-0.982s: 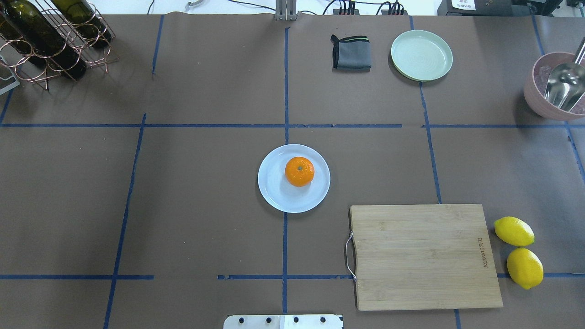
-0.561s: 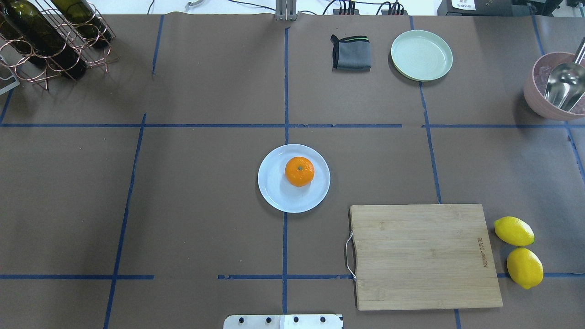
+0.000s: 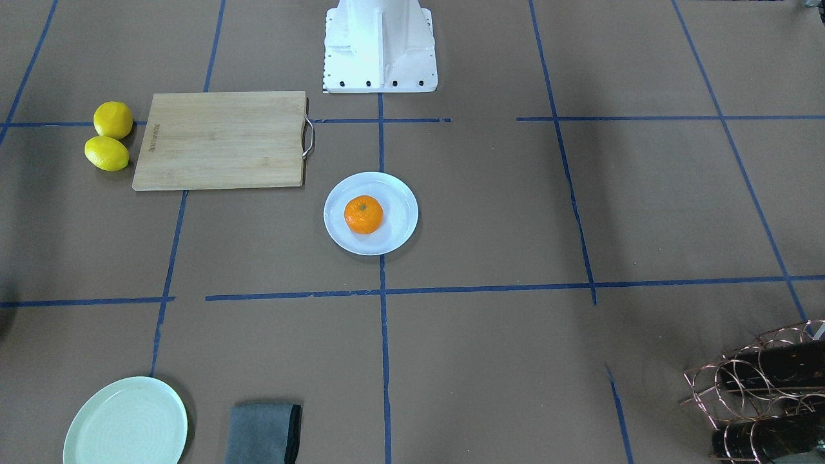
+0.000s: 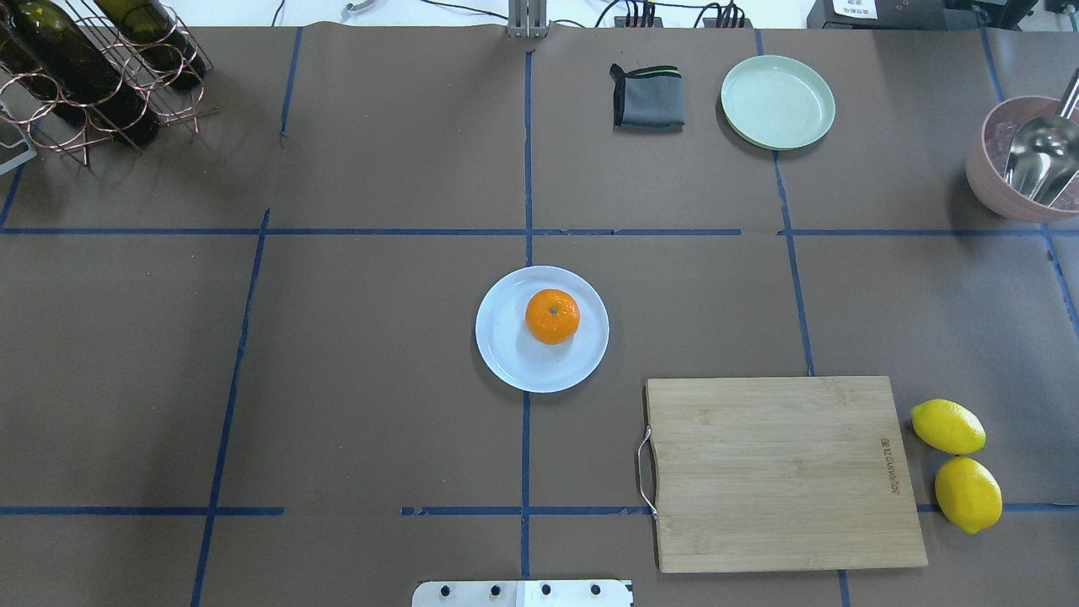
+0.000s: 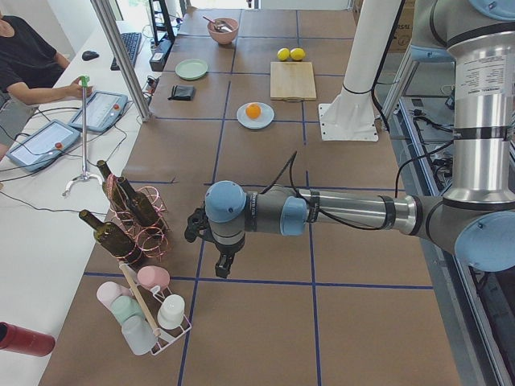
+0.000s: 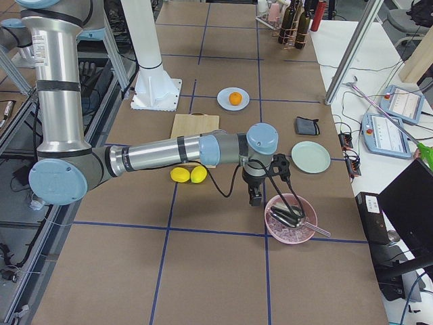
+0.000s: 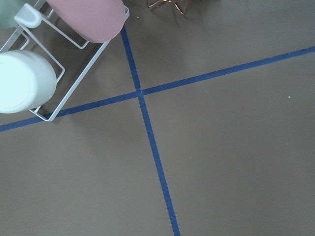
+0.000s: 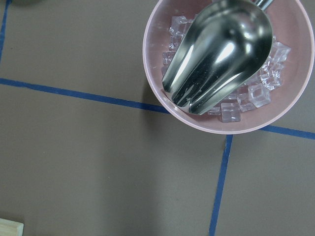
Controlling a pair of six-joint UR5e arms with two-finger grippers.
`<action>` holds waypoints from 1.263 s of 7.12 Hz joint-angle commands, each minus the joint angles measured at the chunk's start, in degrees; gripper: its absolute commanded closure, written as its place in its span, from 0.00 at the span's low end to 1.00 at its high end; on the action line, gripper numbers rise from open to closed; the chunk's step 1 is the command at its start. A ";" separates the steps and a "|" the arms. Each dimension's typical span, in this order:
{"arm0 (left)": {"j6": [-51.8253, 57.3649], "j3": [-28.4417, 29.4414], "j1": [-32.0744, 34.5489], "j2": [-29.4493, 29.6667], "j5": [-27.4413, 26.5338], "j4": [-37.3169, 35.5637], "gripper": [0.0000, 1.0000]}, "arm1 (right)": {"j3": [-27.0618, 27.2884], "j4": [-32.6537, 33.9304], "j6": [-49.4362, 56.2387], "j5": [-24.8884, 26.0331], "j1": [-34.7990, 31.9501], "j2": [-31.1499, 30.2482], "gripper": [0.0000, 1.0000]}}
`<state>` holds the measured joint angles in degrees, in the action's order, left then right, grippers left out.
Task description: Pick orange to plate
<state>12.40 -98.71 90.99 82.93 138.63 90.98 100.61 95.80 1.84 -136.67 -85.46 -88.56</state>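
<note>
The orange (image 4: 552, 316) rests on the white plate (image 4: 510, 358) at the table's middle, stem dimple up; the front view shows the orange (image 3: 364, 214) left of centre on the plate (image 3: 401, 222). No gripper is near either of them. My left gripper (image 5: 222, 262) hangs over bare table far off at the table's left end, beside the bottle rack. My right gripper (image 6: 256, 196) hangs at the table's right end, next to the pink bowl. Only the side views show them, so I cannot tell whether they are open or shut.
A wooden cutting board (image 4: 784, 472) lies right of the plate, with two lemons (image 4: 957, 464) beyond it. A pale green plate (image 4: 777, 102) and grey cloth (image 4: 647, 97) sit at the back. A pink bowl (image 8: 162, 93) holds ice and a metal scoop (image 8: 219, 54). Wine rack (image 4: 84, 76) back left.
</note>
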 commanded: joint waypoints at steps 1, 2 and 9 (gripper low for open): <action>-0.01 -2.00 0.76 -3.47 0.15 1.48 0.00 | 0.29 0.00 0.18 -0.17 0.04 -2.38 0.00; -0.62 -4.28 0.86 -4.09 0.15 1.48 0.00 | 0.73 0.00 0.10 -0.26 0.04 -2.93 0.00; -0.97 -3.60 1.21 -3.04 -0.29 0.87 0.00 | 0.29 0.00 0.62 -1.74 -0.05 -4.42 0.00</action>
<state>11.49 -102.56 92.21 79.77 138.39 91.86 100.66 95.80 2.30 -137.38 -85.45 -92.29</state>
